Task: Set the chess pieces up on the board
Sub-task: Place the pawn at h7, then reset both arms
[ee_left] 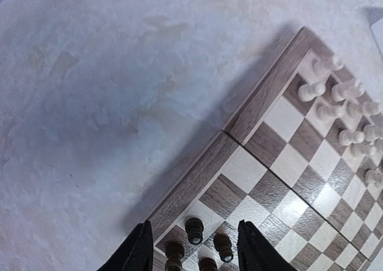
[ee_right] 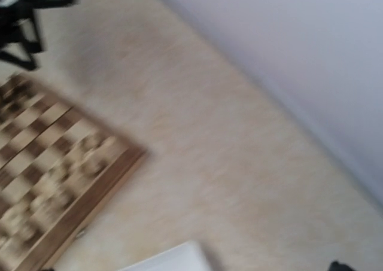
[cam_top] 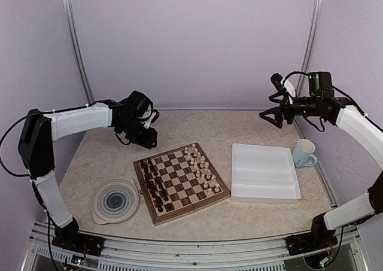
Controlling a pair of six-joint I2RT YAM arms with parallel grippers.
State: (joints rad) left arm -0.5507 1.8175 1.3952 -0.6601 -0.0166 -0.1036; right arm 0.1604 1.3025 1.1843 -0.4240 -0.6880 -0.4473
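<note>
**Risk check: left jaws well above the board's far-left corner**

Scene: the square wooden chessboard with brown and tan checks (cam_top: 179, 176) lies mid-desk, between a round blue-swirl plate (cam_top: 115, 200) and a white rectangular two-compartment tray (cam_top: 265, 174). The dark brown turned wooden pieces (cam_top: 157, 184) crowd its left files and the pale cream pieces (cam_top: 203, 166) its right files. They are too small to tell whether each stands on its proper square.

Left jaws: partly spread and empty, over the board's far-left corner. In the wrist view the black fingers (ee_left: 139, 253) flank two dark pieces (ee_left: 194, 229) well below.

Right jaws: spread wide and empty, raised well above the desk (cam_top: 251, 214) at far right, beyond a pale blue mug (cam_top: 304, 152). The right wrist view is blurred and shows only the black fingertips at its bottom edge.

Hazards, as I judge them:
- A clear descent of the left arm (cam_top: 78, 120) could clip a dark piece. The pieces stand close together, so one fall could topple its neighbours.
- Jaws this far apart could close on two pieces at once.
- A careless descent by the right arm (cam_top: 359, 127) could strike the mug or the tray rim.
</note>
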